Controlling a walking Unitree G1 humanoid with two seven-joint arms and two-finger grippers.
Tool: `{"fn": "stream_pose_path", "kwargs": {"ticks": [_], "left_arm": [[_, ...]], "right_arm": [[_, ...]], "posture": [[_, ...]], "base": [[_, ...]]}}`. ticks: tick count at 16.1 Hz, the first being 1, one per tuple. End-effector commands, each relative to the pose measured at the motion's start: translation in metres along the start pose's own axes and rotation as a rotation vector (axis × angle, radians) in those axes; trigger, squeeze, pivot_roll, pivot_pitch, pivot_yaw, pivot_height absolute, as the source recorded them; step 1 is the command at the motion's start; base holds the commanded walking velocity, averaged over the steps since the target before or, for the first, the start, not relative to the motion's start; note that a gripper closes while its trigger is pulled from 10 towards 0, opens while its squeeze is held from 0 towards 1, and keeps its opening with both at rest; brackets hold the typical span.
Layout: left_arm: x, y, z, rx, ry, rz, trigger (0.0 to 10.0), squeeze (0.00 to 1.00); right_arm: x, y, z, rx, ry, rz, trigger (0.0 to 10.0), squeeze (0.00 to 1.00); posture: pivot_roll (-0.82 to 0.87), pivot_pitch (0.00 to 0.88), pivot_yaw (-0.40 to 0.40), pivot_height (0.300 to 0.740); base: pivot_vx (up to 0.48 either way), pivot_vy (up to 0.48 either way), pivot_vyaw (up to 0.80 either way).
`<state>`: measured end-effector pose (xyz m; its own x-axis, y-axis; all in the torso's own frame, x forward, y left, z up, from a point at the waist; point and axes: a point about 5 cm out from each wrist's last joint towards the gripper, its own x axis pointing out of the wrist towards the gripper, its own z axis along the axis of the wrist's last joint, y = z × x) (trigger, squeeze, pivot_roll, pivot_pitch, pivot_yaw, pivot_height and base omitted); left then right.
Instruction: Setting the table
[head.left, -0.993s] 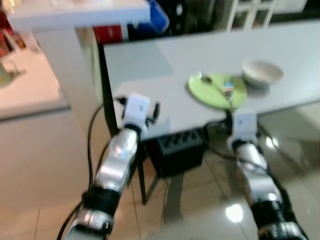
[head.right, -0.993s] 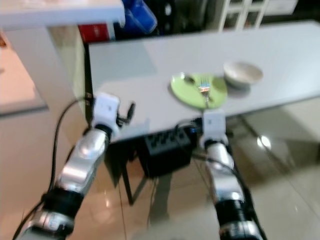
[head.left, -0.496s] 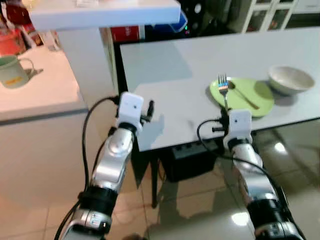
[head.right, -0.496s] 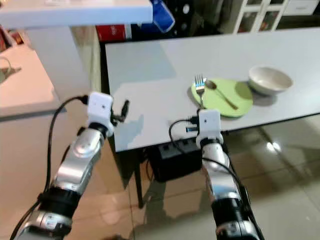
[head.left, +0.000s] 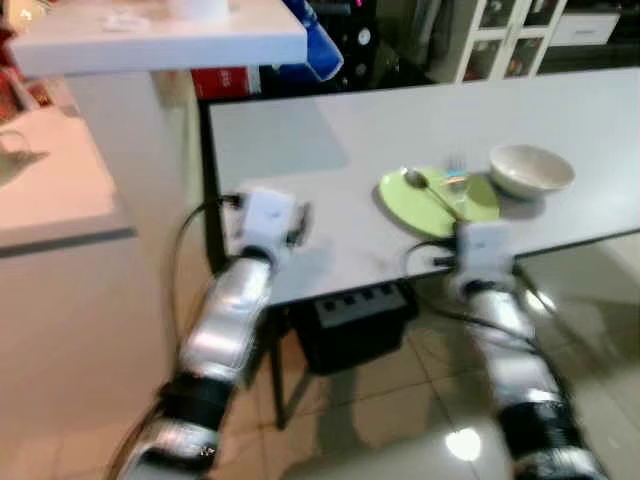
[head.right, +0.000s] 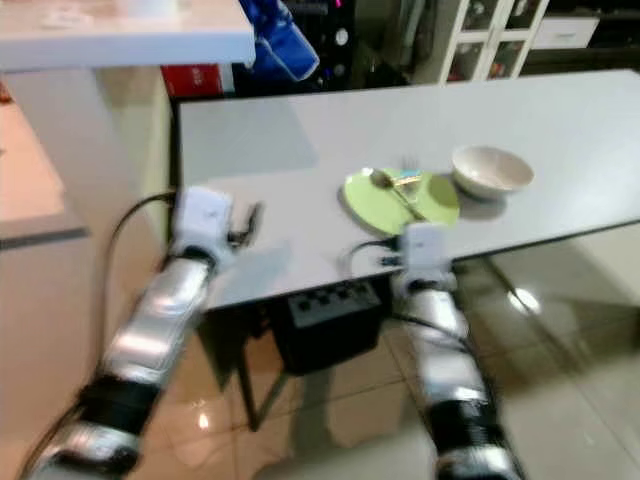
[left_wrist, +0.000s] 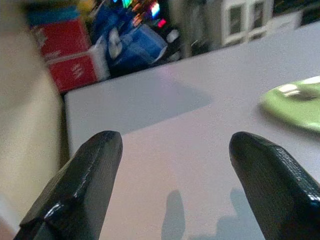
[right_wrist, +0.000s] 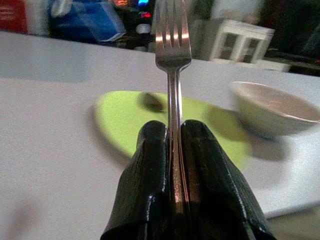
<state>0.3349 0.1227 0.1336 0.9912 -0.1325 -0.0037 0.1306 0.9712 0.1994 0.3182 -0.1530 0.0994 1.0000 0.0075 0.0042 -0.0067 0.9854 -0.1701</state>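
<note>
Plate (head.left: 438, 203), spoon (head.left: 428, 189) and bowl (head.left: 531, 170) already sit on the surface (head.left: 330, 160); the right pincer (right_wrist: 173, 150) grips the fork (right_wrist: 172, 45), unplaced; the left pincer (left_wrist: 170, 175) is spread, empty.

In the left wrist view we see our left gripper (left_wrist: 172, 187) with its two black fingers (left_wrist: 80, 192) spread wide apart, and nothing is between the jaws. Under them lies the flat pale grey table (left_wrist: 165, 135), and two small shadows fall on it between the fingers. At the right edge of the view we see a part of a round light green plate (left_wrist: 295, 102). Behind the table stand red boxes (left_wrist: 65, 62) and a blue bag (left_wrist: 137, 45), both blurred.
</note>
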Motion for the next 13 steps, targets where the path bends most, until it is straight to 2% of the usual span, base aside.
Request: {"fn": "stream_pose_path", "kwargs": {"ticks": [1,4,10,11,13], "left_arm": [[0.0031,-0.0091,0.0079,-0.003,-0.017,-0.015,10.0,0.0],[0.0034,-0.0094,0.0081,0.004,-0.015,-0.013,10.0,0.0],[0.004,-0.0101,0.009,0.016,-0.023,-0.008,10.0,0.0],[0.0028,-0.0095,0.0122,-0.012,-0.054,0.001,10.0,0.0],[0.0022,-0.0099,0.012,-0.019,-0.053,0.0,10.0,0.0]], "right_arm": [[0.0011,-0.0103,0.002,-0.019,-0.003,-0.017,0.0,0.0],[0.0009,-0.0093,0.0021,-0.019,-0.004,-0.014,0.0,0.0],[0.0003,-0.0082,0.0006,-0.019,0.007,-0.001,0.0,0.0],[0.0003,-0.0065,-0.0013,-0.015,0.028,0.015,10.0,0.0],[0.001,-0.0059,-0.0007,-0.022,0.025,0.027,10.0,0.0]], "posture": [[-0.03,0.0,0.015,0.74],[-0.03,0.0,0.016,0.74],[-0.03,0.0,0.015,0.74],[-0.03,0.0,0.013,0.74],[-0.03,0.0,0.011,0.74]], "base": [[0.416,0.0,0.0],[0.417,0.0,0.0],[0.376,-0.292,0.0],[0.0,0.0,0.0],[0.0,0.0,0.0]]}}
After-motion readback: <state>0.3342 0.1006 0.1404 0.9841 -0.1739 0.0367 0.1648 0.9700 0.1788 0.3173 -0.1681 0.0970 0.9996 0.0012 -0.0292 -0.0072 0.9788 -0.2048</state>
